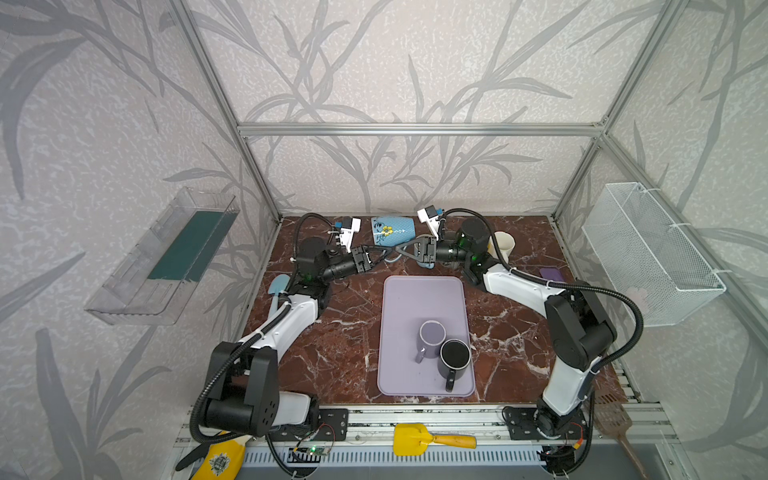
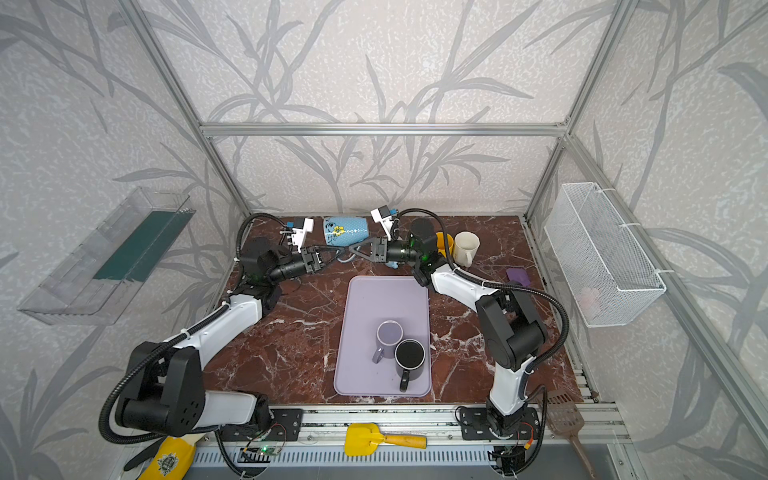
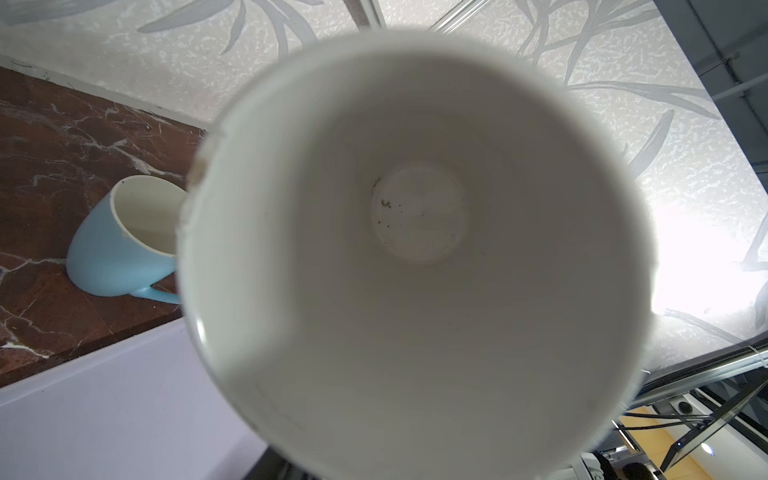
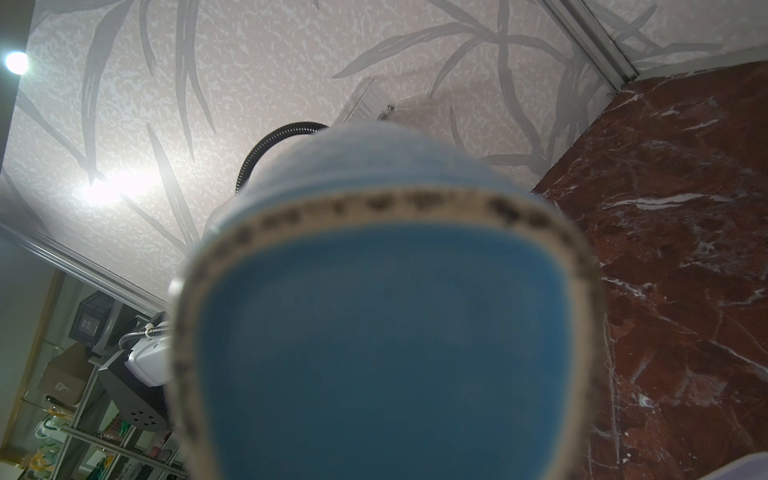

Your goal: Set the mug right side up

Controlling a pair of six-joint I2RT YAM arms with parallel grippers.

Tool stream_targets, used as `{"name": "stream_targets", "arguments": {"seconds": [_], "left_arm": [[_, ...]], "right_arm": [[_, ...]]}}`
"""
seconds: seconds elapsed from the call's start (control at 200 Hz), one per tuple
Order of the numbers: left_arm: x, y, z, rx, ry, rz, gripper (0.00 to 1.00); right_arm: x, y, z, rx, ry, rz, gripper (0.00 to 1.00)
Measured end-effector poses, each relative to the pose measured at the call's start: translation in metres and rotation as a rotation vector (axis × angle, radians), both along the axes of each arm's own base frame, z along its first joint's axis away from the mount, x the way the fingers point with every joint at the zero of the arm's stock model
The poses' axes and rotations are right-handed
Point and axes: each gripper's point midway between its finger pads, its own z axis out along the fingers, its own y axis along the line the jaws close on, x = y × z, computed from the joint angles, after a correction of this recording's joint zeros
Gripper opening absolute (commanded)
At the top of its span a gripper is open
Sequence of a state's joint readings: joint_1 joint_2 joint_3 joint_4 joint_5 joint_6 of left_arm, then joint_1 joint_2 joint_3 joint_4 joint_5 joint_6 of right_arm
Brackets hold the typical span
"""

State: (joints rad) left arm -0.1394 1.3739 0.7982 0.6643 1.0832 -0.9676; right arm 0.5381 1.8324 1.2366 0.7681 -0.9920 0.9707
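Note:
The mug (image 1: 392, 231) is blue with a yellow flower. It hangs on its side above the back of the table, also in the second top view (image 2: 345, 231). Its white inside (image 3: 415, 249) faces the left wrist camera and its blue base (image 4: 395, 353) faces the right wrist camera. Both grippers meet under it at the handle (image 1: 394, 258). My right gripper (image 1: 400, 248) is shut on the handle. My left gripper (image 1: 386, 252) reaches the handle from the other side with its fingers drawn in. Whether it grips the handle is hidden. The mug hides both grippers' fingers in the wrist views.
A lavender tray (image 1: 415, 299) holds a lavender mug (image 1: 432, 338) and a black mug (image 1: 455, 359). A plain light-blue mug (image 3: 120, 241) stands upright on the marble. A cream mug (image 1: 503, 245) stands at the back right. A wire basket (image 1: 652, 253) hangs on the right wall and a clear bin (image 1: 166, 257) on the left wall.

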Motion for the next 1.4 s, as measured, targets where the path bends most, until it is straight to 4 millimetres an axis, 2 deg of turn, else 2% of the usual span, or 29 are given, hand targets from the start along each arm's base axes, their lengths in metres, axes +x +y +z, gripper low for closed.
{"name": "stream_targets", "arguments": {"seconds": [0.08, 0.355, 0.46, 0.64, 0.735, 1.08, 1.405], "left_arm": [[0.0003, 0.0002, -0.0002, -0.009, 0.008, -0.004, 0.32], [0.0014, 0.0003, 0.0004, -0.02, 0.005, -0.01, 0.25], [0.0011, 0.0001, 0.0002, -0.018, -0.002, -0.013, 0.16], [-0.0004, 0.0, -0.0005, -0.016, -0.018, -0.017, 0.12], [-0.0004, 0.0002, -0.0003, -0.016, -0.021, -0.018, 0.0], [-0.0013, 0.0027, -0.0054, 0.015, -0.022, -0.003, 0.0], [-0.0064, 0.0051, -0.0054, 0.038, -0.034, 0.016, 0.0]], "right_arm": [[0.0006, 0.0002, 0.0003, 0.005, -0.001, 0.0, 0.0], [0.0015, 0.0002, 0.0024, 0.016, -0.002, -0.003, 0.0], [0.0014, 0.0003, 0.0025, 0.016, 0.008, -0.002, 0.0], [0.0001, 0.0021, 0.004, 0.019, 0.028, 0.002, 0.0], [0.0001, 0.003, 0.0041, 0.019, 0.027, 0.002, 0.0], [0.0005, 0.0054, -0.0033, -0.01, 0.029, -0.003, 0.0], [-0.0019, 0.0085, -0.0031, -0.021, 0.025, 0.006, 0.21]]}}
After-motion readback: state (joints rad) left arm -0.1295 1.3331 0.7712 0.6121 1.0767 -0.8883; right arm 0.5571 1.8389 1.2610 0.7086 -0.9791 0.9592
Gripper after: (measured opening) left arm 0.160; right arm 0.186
